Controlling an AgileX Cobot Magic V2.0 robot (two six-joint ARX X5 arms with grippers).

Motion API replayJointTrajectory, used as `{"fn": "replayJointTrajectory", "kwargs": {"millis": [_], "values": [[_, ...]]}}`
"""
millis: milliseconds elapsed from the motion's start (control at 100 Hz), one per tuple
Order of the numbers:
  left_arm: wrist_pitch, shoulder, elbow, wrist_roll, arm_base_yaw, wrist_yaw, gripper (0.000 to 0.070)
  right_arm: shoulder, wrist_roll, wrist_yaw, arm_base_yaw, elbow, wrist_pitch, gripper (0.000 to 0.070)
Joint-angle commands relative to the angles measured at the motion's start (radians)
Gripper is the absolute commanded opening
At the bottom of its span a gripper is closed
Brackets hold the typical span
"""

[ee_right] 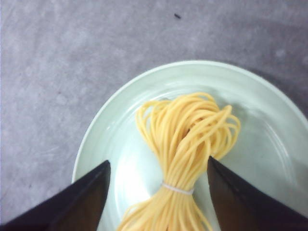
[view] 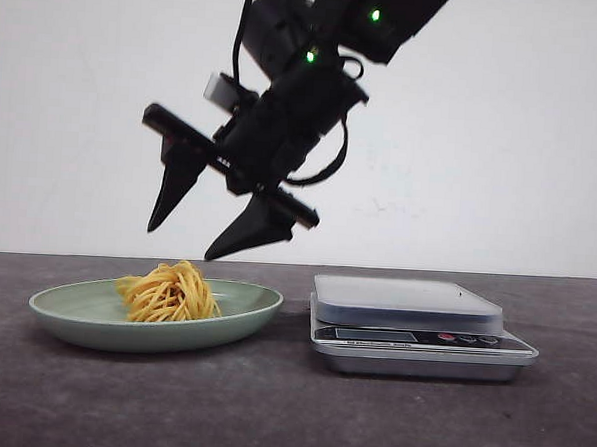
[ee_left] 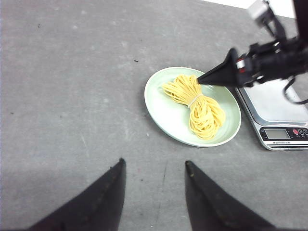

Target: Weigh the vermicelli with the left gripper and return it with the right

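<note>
The vermicelli, a small yellow-orange bundle tied with a thin white band, lies on the pale green plate left of the scale. My right gripper hangs open just above the bundle, touching nothing. In the right wrist view its gripper has a finger on either side of the vermicelli over the plate. My left gripper is open and empty above bare table, well short of the plate and vermicelli. The left arm is out of the front view.
The silver digital scale with its grey platform stands right beside the plate; nothing rests on the platform. The right arm's finger and wrist reach over the plate and scale. Dark grey tabletop lies around; a white wall stands behind.
</note>
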Motion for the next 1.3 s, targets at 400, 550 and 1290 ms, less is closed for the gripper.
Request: {"fn": "replayJointTrajectory", "kwargs": {"millis": [400, 550, 1290], "values": [[0.051, -0.001, 0.01, 0.0, -0.006, -0.006, 0.0231, -0.743, -0.305, 0.302, -0.09, 0.055, -0.458, 0.0402], [0.095, -0.001, 0.01, 0.004, -0.006, -0.005, 0.0231, -0.994, -0.344, 0.387, -0.074, 0.055, -0.607, 0.0402], [0.237, -0.001, -0.005, 0.041, -0.006, -0.002, 0.0231, -1.866, -0.275, 0.442, -0.216, -0.348, -0.901, 0.0419]]}}
